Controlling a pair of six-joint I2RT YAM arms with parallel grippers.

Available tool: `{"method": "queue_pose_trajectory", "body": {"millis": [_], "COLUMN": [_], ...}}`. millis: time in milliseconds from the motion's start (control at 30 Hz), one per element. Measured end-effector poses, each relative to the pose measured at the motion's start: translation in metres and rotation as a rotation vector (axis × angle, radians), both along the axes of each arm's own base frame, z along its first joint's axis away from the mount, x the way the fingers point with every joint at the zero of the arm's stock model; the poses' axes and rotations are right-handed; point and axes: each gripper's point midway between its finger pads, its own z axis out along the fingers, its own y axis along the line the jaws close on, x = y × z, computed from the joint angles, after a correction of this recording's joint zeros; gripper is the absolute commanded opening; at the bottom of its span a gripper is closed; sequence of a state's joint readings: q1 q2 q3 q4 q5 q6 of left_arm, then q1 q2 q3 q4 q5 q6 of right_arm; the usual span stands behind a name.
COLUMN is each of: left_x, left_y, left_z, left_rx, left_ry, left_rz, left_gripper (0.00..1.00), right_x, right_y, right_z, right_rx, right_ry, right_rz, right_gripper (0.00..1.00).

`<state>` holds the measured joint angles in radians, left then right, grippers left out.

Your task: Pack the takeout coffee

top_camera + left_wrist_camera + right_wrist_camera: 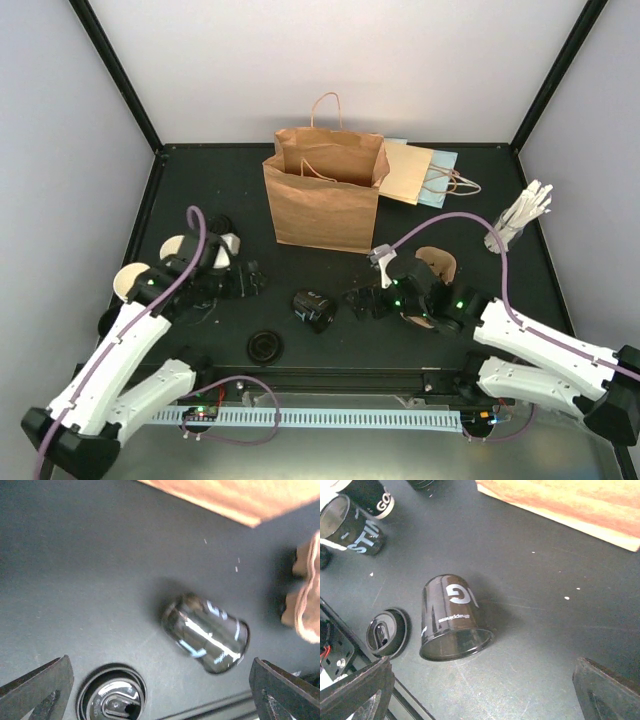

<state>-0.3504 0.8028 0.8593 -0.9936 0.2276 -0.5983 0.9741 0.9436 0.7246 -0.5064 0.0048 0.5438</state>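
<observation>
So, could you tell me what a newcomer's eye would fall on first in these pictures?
Most likely the tall brown paper bag standing open at the middle back of the black table. Next comes the glossy black cup lying on its side in front of the bag, with a round black lid flat on the table to its near left.

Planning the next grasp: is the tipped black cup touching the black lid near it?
Apart. Left wrist view shows a strip of bare table between the tipped cup and the lid; top view agrees.
</observation>
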Motion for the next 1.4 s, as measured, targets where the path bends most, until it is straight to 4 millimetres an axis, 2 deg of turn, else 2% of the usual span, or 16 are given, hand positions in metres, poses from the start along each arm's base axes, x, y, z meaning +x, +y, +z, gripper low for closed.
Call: {"method": "queue_pose_trajectory", "body": {"millis": [167, 300, 367, 533, 633, 800, 967, 1233, 1400], "left_x": [-0.025, -0.035, -0.039, -0.044, -0.040, -0.037, -0.030, -0.020, -0.018], "left_y": [-0.040, -0.067, -0.088, -0.134, -0.153, -0.163, -0.162, -0.159, -0.156], "left_z": [-0.013, -0.024, -0.027, -0.033, -0.048, -0.081, -0.093, -0.098, -0.105], "left_rx": [0.079, 0.186, 0.256, 0.438, 0.562, 0.751, 0.861, 0.990, 1.078], "left_ry": [0.033, 0.048, 0.029, -0.041, -0.047, -0.029, -0.024, -0.039, -0.045], "left_rz": [-0.179, -0.291, -0.369, -0.513, -0.542, -0.561, -0.538, -0.493, -0.476], "left_gripper": [0.99, 0.97, 0.96, 0.93, 0.90, 0.85, 0.75, 0.57, 0.38], "right_x": [0.012, 0.017, 0.019, 0.020, 0.019, 0.017, 0.015, 0.015, 0.016], "right_y": [-0.018, -0.037, -0.046, -0.065, -0.080, -0.110, -0.131, -0.139, -0.139], "right_z": [-0.003, -0.013, -0.014, -0.002, 0.008, 0.020, 0.027, 0.029, 0.028], "right_rx": [0.001, -0.050, -0.068, -0.030, 0.012, 0.069, 0.087, 0.086, 0.079], "right_ry": [0.045, 0.072, 0.072, 0.019, -0.019, -0.084, -0.118, -0.137, -0.136], "right_rz": [-0.119, -0.216, -0.256, -0.327, -0.384, -0.497, -0.571, -0.601, -0.602], "right_gripper": [1.00, 1.00, 1.00, 1.00, 1.00, 1.00, 1.00, 1.00, 1.00]}}
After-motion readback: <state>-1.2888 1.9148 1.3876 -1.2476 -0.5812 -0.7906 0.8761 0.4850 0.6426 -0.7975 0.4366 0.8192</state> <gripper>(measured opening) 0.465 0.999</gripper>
